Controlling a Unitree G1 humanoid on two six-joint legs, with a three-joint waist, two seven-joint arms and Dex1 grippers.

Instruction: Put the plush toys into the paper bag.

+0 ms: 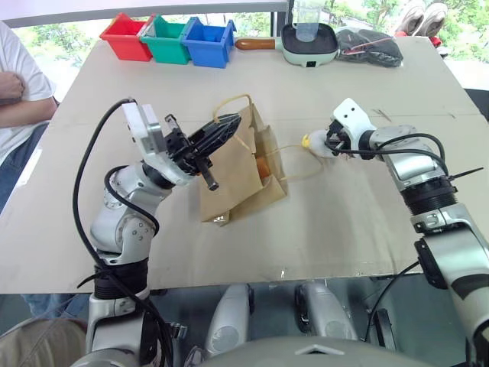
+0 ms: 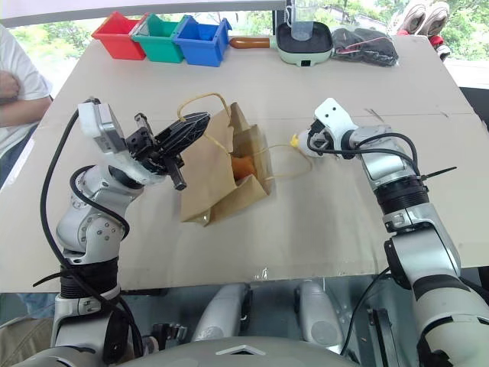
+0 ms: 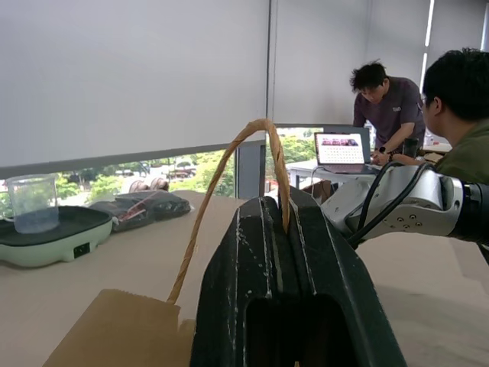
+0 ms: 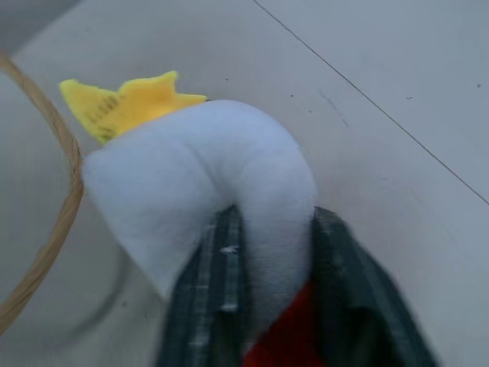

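This looks like an office or lab used for robot trials; a large beige table [image 1: 321,229] stands beside tall windows with pale roller blinds [image 3: 130,73]; one man works at an open laptop [image 3: 340,148] on a desk behind (trees show outside); red, green and blue plastic bins [image 1: 168,38] line the table's far edge.

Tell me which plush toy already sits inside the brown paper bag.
The orange-brown lumpy plush toy, visible in the brown paper bag's mouth. The white oval toy is outside, pinched in the right pincer.
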